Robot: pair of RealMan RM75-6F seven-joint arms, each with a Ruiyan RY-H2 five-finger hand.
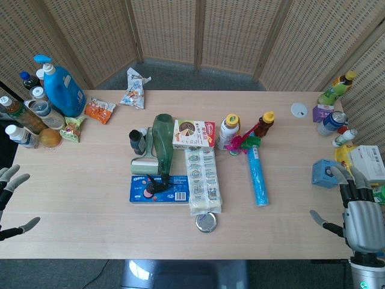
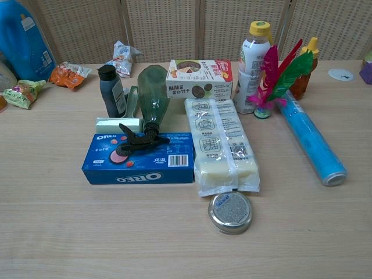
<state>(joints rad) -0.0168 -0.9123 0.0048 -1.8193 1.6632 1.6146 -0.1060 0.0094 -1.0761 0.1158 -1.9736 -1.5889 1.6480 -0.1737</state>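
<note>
My left hand (image 1: 11, 198) hovers at the table's left edge, fingers apart, holding nothing. At the right edge my right hand (image 1: 356, 211) is likewise spread and empty, closest to a blue box (image 1: 325, 173). Neither hand shows in the chest view. In the middle lie a blue Oreo box (image 2: 139, 158), a green spray bottle (image 2: 152, 96) on its side, a long white packet (image 2: 221, 142), a round tin (image 2: 230, 211), a biscuit box (image 2: 199, 78) and a blue tube (image 2: 311, 139).
A blue detergent jug (image 1: 62, 89) and several bottles (image 1: 24, 114) crowd the far left. Snack bags (image 1: 99, 110) lie behind. A white drink bottle (image 1: 227, 130), sauce bottle (image 1: 263, 124), feather shuttlecock (image 2: 273, 78), dark bottle (image 2: 111, 91), and right-side cans and boxes (image 1: 368, 161) stand around.
</note>
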